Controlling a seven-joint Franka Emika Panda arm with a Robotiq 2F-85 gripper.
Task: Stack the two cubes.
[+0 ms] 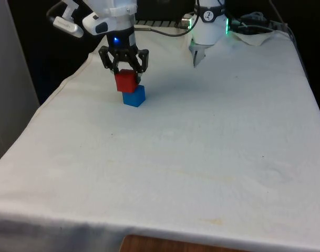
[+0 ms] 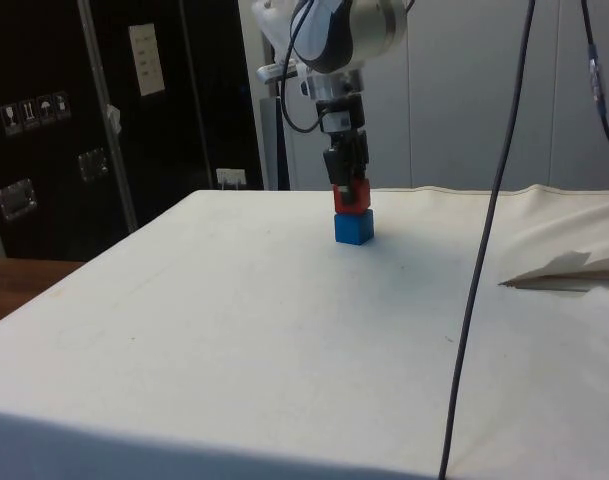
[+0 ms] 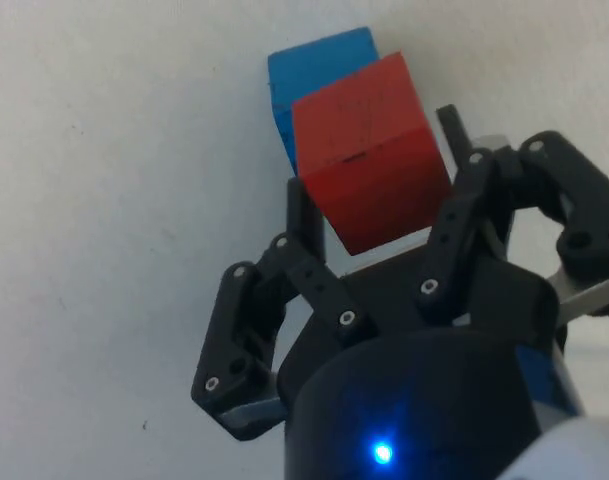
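Note:
A blue cube point(image 1: 134, 97) sits on the white cloth in the far half of the table, towards the front view's left. A red cube point(image 1: 126, 80) is right above it, its underside at the blue cube's top and shifted a little to the front view's left. In the side view the red cube point(image 2: 351, 194) appears to rest on the blue cube point(image 2: 354, 227). My gripper point(image 1: 126, 76) comes down from above and is shut on the red cube, one finger on each side. The wrist view has the red cube point(image 3: 369, 165) between the fingers, partly covering the blue cube point(image 3: 319, 65).
The robot's base point(image 1: 208, 31) stands at the far end of the table, with rumpled cloth point(image 1: 257, 35) beside it. A dark cable point(image 2: 481, 260) hangs down in the side view. The table's left edge point(image 1: 39, 110) drops away close to the cubes.

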